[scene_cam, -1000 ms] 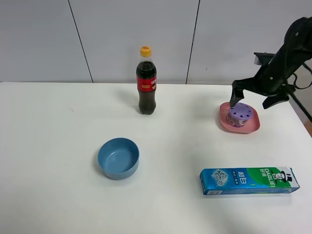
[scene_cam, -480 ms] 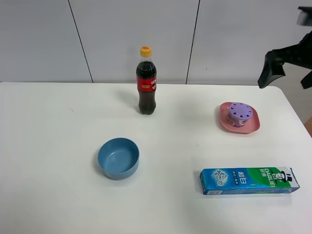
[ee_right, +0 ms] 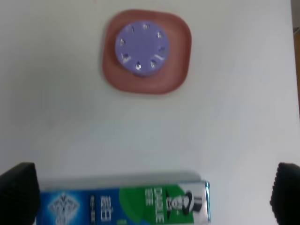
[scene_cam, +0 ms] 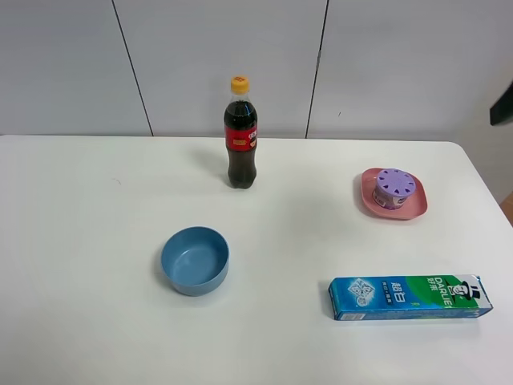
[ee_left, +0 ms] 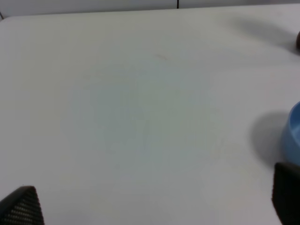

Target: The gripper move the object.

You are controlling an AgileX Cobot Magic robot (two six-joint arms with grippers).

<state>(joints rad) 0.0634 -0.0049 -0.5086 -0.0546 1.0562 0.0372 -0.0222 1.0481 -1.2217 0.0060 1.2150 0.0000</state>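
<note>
The object, a small round container with a purple holed lid (scene_cam: pixel 394 185), sits on the pink plate (scene_cam: pixel 413 208) at the right of the table. The right wrist view sees it from high above (ee_right: pixel 142 48), centred on the plate (ee_right: pixel 180 70). My right gripper (ee_right: pixel 152 192) is open and empty, far above the table, with both black fingertips (ee_right: pixel 18 187) wide apart. Only a black bit of the right arm (scene_cam: pixel 502 104) shows at the exterior view's right edge. My left gripper (ee_left: pixel 152 206) is open and empty over bare table.
A cola bottle (scene_cam: pixel 240 133) stands at the back middle. A blue bowl (scene_cam: pixel 195 260) sits front left and shows at the left wrist view's edge (ee_left: pixel 295 136). A blue-green toothpaste box (scene_cam: pixel 409 297) lies front right, below the plate in the right wrist view (ee_right: pixel 122 208).
The right gripper has lifted off the container, leaving it on the pink plate, and drawn up and to the right, almost out of the exterior view.
</note>
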